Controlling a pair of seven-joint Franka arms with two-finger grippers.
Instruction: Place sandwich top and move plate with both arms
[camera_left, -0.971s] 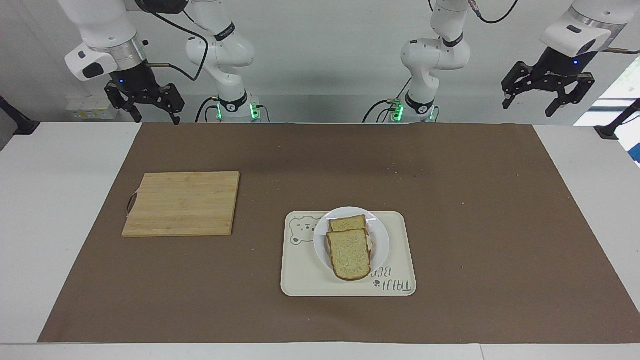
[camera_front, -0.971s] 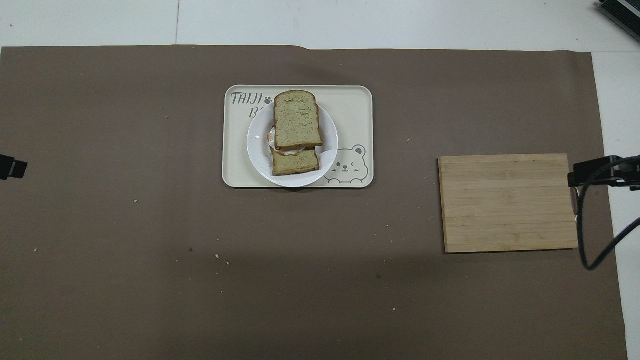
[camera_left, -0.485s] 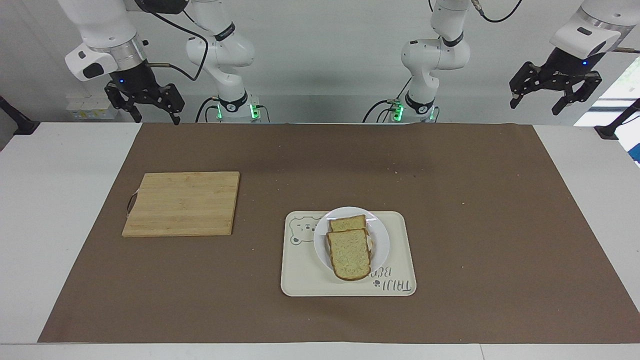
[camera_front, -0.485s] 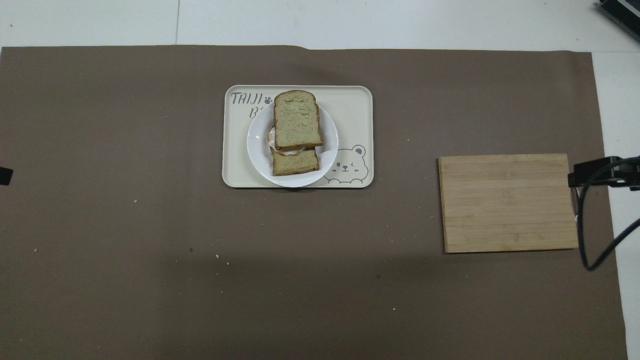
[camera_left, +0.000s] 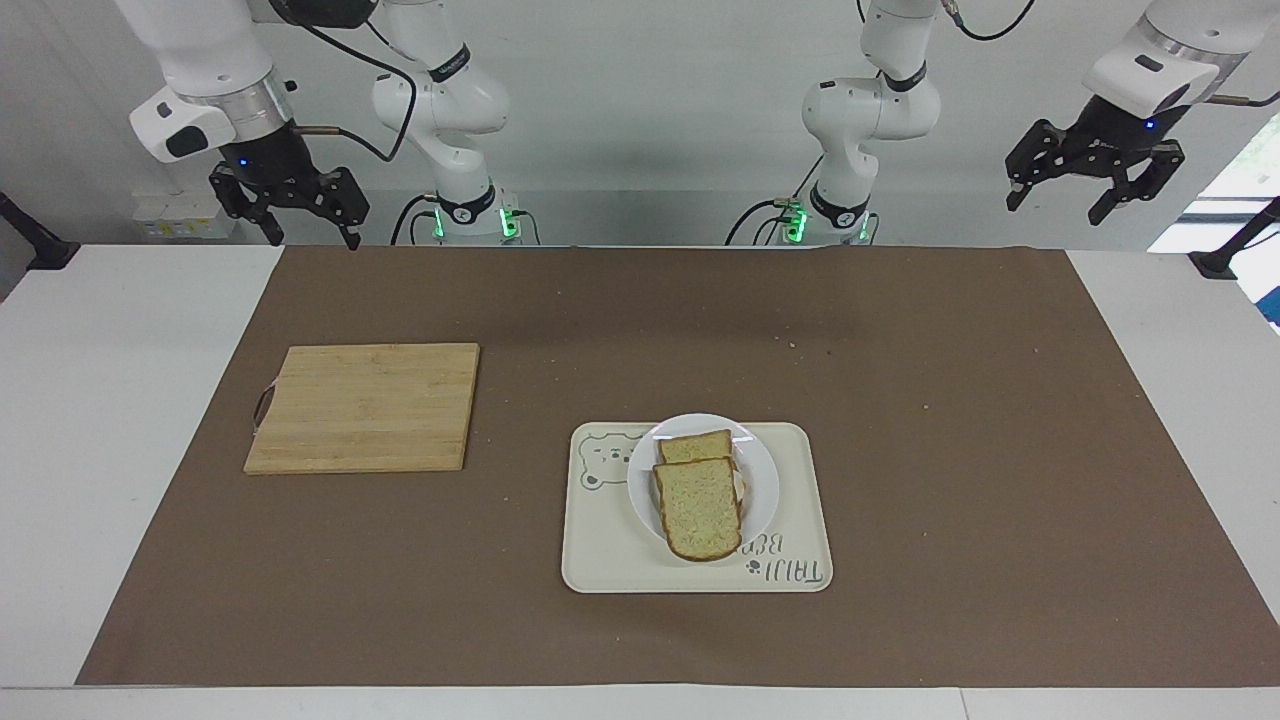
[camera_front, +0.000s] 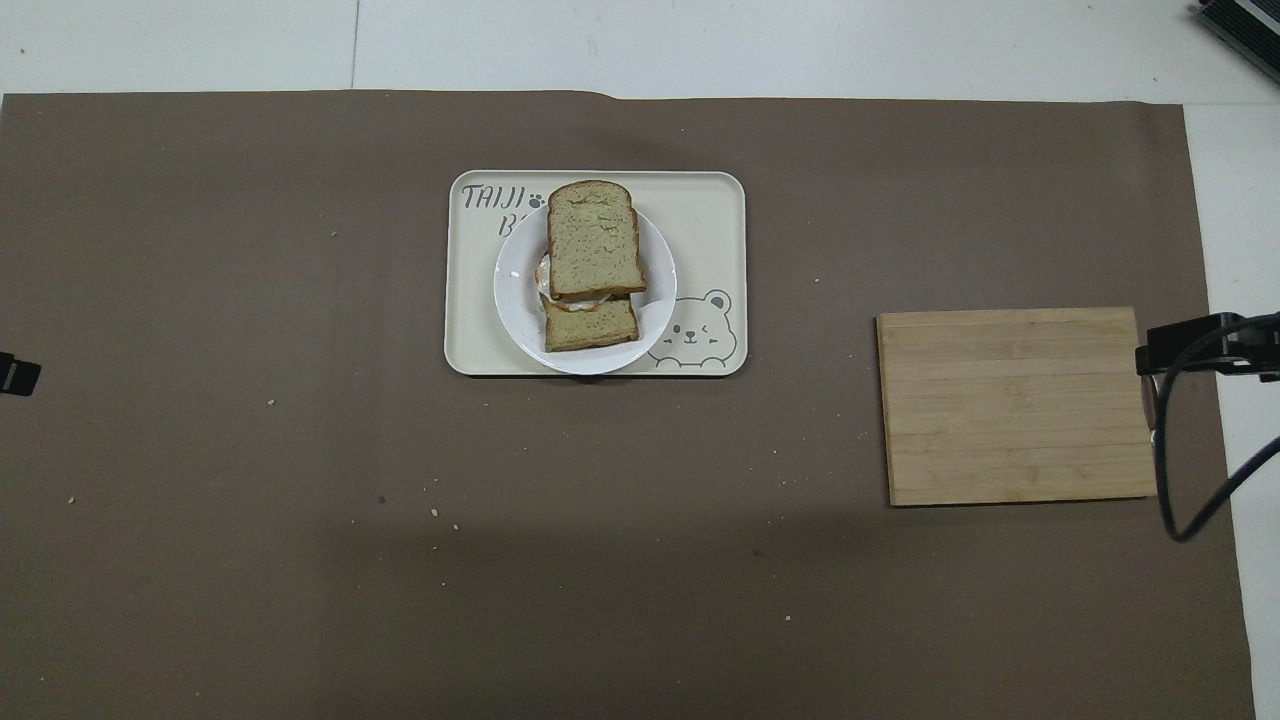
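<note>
**While both grippers hang open, we see a lopsided sandwich that may slide**

Because the sandwich top (camera_left: 699, 508) lies skewed on the lower slice (camera_left: 695, 446), overhanging it on the edge farther from the robots and leaving the nearer part of that slice bare, we judge the stack to be the weak point. Any tilt or jerk of the plate (camera_left: 764, 478) could send the upper slice off, and some filling that peeps out between the slices may make it slippery. The plate sits on the cream tray (camera_left: 800, 500), which has a low rim; if we drag instead of lift, the plate could catch there and tip. Two arms on one small plate is also a risk: uneven lifting would tilt it, and fingers closing at the rim could nip the bread that reaches out toward the plate's edge. The wooden board (camera_left: 365, 406) lies toward the right arm's end of the table, well apart from the tray.

As for pose, the right gripper (camera_left: 296, 218) hangs raised about midway between the table's front and back edges, at its own end, fingers spread and empty. The left gripper (camera_left: 1058, 190) is raised higher off its end of the table, likewise spread and holding nothing. Neither is near the plate, so we judge the move not yet begun.
</note>
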